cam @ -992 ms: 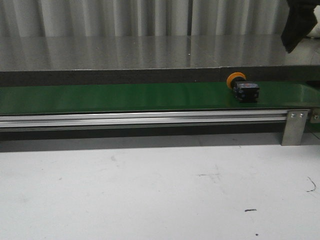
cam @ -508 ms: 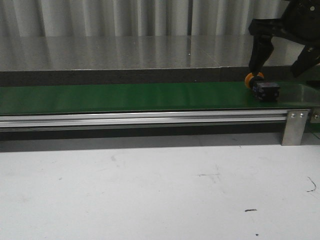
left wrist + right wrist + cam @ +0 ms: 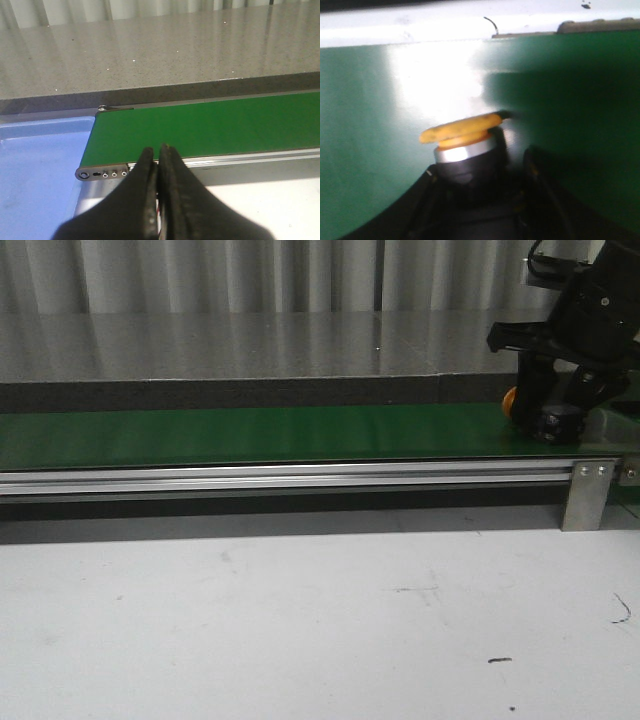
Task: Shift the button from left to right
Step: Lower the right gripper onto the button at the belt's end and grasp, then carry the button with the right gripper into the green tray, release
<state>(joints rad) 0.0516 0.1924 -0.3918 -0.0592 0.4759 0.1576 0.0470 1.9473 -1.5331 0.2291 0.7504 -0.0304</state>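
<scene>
One small push-button with black boxy body and round orange cap (image 3: 545, 418) lies on its side at right end of one long green conveyor belt (image 3: 250, 435), cap toward left. One black right gripper (image 3: 553, 410) down over it, jaws straddling body; firm grip or not, cannot tell. One black left gripper (image 3: 159, 160) near belt's left end, jaws closed, holding nothing. One white bench (image 3: 300, 620) in front.

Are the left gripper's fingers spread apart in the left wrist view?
No, the left gripper shows its two black fingers pressed together above the green belt, holding nothing.
</scene>
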